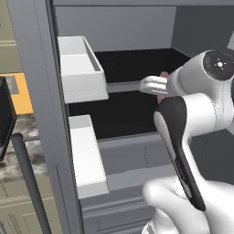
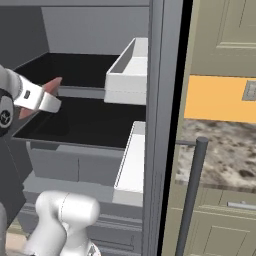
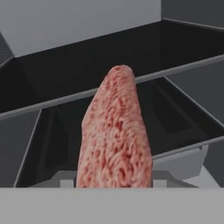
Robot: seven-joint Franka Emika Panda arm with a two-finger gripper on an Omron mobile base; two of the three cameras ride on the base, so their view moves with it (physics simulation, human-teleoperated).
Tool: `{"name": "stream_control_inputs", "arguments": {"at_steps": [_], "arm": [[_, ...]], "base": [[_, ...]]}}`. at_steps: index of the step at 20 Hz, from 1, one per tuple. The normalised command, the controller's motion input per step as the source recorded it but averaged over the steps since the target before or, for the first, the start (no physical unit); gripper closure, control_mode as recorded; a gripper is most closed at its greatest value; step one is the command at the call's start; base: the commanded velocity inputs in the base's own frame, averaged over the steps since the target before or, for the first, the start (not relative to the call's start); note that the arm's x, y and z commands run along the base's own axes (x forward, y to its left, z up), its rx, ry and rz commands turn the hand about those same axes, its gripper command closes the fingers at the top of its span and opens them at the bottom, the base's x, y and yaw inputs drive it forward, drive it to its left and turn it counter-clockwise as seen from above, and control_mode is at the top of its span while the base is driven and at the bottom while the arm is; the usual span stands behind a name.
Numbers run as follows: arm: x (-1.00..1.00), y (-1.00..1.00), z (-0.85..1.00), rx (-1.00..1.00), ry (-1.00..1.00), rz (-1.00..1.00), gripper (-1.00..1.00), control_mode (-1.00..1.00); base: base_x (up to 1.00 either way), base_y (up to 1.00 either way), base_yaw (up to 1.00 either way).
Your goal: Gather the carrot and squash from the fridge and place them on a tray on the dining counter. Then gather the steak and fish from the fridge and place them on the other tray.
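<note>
A pink, marbled steak stands up from the bottom of the hand view, held lengthwise between my jaws, and it hides the fingertips. My gripper is shut on it in front of the open fridge, level with the upper black shelf. From the right, the steak's tip pokes out past the white hand. Both black shelves look bare. The carrot, squash, fish and trays are out of view.
The open fridge door carries two white bins; two more, on the other door, appear from the right. A dark handle bar stands before a granite counter. Grey drawers sit below the shelves.
</note>
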Motion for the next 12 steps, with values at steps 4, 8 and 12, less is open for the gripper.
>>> {"name": "stream_control_inputs", "arguments": {"at_steps": [4,8,12], "arm": [[-0.92,-0.14,-0.11,0.0,0.0,0.0,1.0,-1.0],[-0.02,0.01,-0.02,0.0,0.0,0.0,1.0,-1.0],[-0.14,0.0,-0.02,0.0,0.0,0.0,1.0,-1.0]], "base": [[0.0,0.0,0.0],[0.0,0.0,0.0],[0.0,0.0,0.0]]}}
